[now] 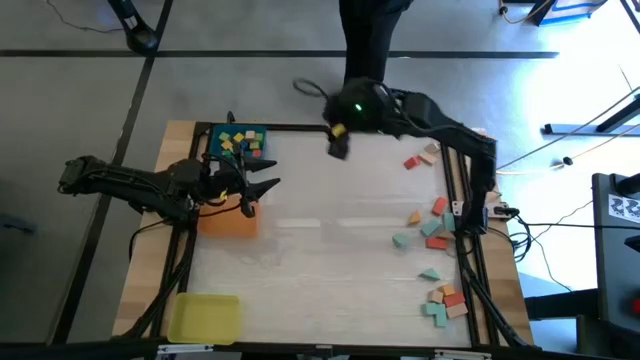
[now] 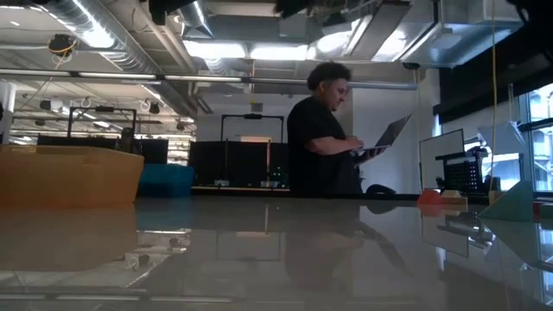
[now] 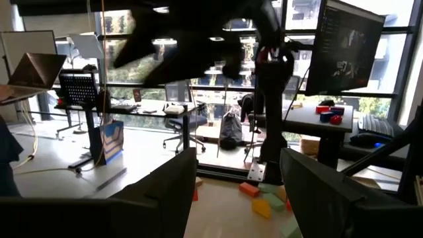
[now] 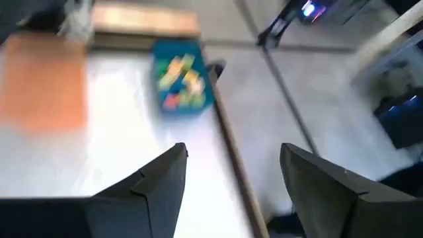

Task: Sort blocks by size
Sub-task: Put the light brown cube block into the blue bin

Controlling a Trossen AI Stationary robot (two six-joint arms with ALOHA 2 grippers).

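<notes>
Several loose blocks (image 1: pixel 436 232) in orange, pink and teal lie scattered along the table's right side, and show beyond my left fingers as blocks (image 3: pixel 262 206) in the left wrist view. More small blocks (image 1: pixel 240 143) lie in the blue tray (image 1: pixel 213 133) at the far left, also seen as the blue tray (image 4: pixel 202 103) in the right wrist view. My left gripper (image 1: pixel 262 195) hovers open over the orange tray (image 1: pixel 230 224), empty as my left gripper (image 3: pixel 238 168) shows. My right gripper (image 1: pixel 338 150) is raised near the table's far edge, to the right of the blue tray, open and empty as my right gripper (image 4: pixel 234 158) shows.
A yellow tray (image 1: pixel 205 318) sits at the near left corner. A dark frame (image 1: pixel 300 127) borders the table. A person (image 2: pixel 324 130) stands beyond the far edge with a laptop. Bare tabletop (image 1: pixel 330 250) lies between the trays and the loose blocks.
</notes>
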